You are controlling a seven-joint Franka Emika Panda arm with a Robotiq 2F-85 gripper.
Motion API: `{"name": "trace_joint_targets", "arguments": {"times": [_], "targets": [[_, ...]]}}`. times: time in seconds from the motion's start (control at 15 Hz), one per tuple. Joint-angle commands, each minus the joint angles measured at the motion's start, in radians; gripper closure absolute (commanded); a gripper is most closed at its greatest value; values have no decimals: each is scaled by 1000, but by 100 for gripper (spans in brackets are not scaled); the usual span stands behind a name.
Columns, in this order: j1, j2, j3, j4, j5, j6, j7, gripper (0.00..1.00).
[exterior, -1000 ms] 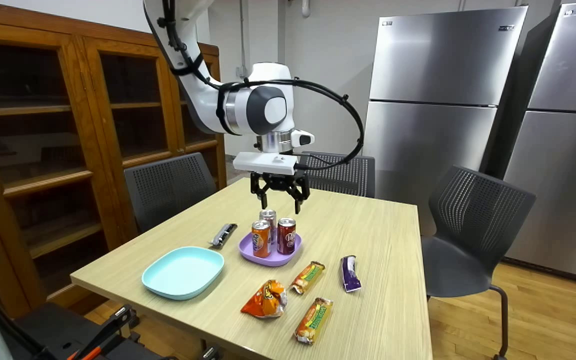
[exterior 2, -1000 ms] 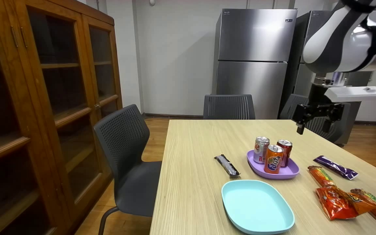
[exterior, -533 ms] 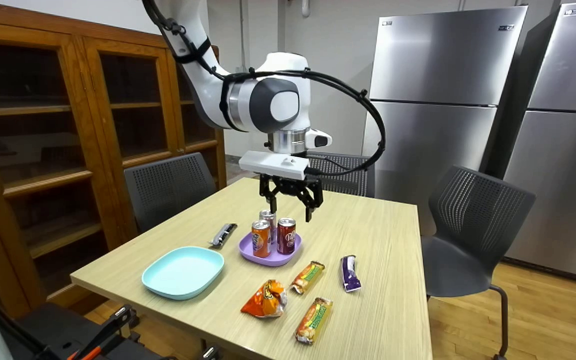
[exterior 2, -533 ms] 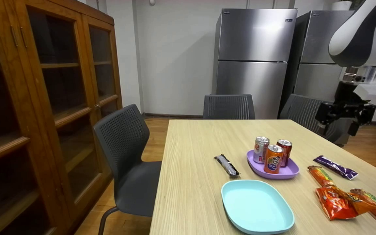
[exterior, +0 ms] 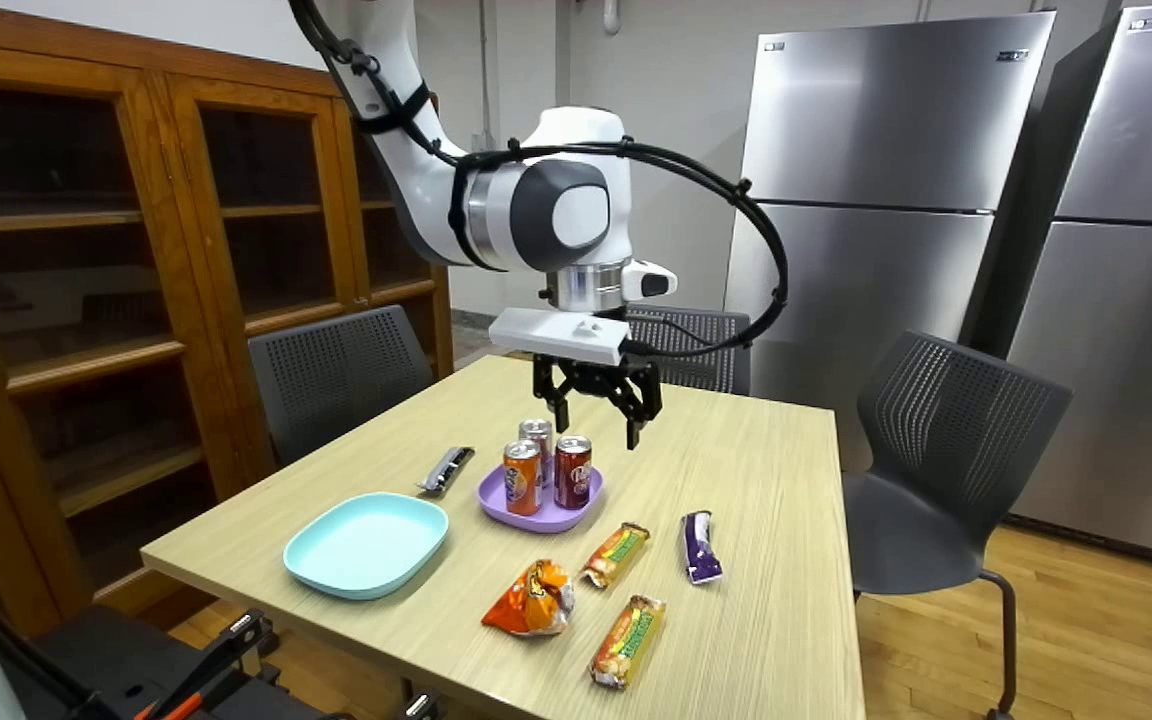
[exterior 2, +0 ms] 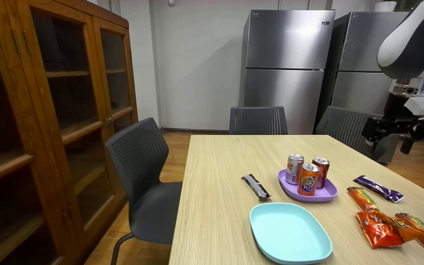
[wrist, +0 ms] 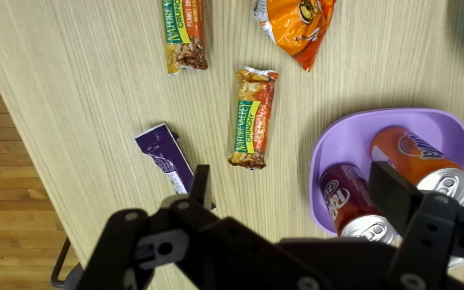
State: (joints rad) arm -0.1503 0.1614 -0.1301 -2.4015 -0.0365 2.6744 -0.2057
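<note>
While my gripper (exterior: 597, 432) hangs over the table (exterior: 746, 455) in an exterior view, its jaws spread wide with nothing between them, the purple plate (exterior: 546, 523) lies lower, nearer and to the left, bearing an upright orange Fanta can (exterior: 523, 485), a dark red can (exterior: 573, 475) on its right and a silvery can (exterior: 536, 431) behind. On the near side of that plate I see an orange snack bag (exterior: 533, 600), with a far granola bar (exterior: 616, 553) and a near granola bar (exterior: 628, 641) to its right; a purple-wrapped bar (exterior: 700, 548) lies right of both, and a teal plate (exterior: 366, 545) sits at the near left. In an exterior view, I hang toward the right, a silver-and-black wrapped bar (exterior 2: 256, 186) lies left of the purple plate, and a wooden cabinet (exterior 2: 50, 110) stands at the left. In the wrist view, my fingers (wrist: 393, 197) stand well apart: the one on the left overlaps the end of the purple-wrapped bar, the one on the right hides part of the dark red can, and the far granola bar shows beyond the gap between them.
</note>
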Motion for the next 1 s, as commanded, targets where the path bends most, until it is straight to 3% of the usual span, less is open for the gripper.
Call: {"name": "trace_joint_targets", "arguments": {"times": [0.0,0.93], "targets": [[1,31,-30,-7,-47,62,85,0],[16,269,-43,100,0,105,242,0]]}}
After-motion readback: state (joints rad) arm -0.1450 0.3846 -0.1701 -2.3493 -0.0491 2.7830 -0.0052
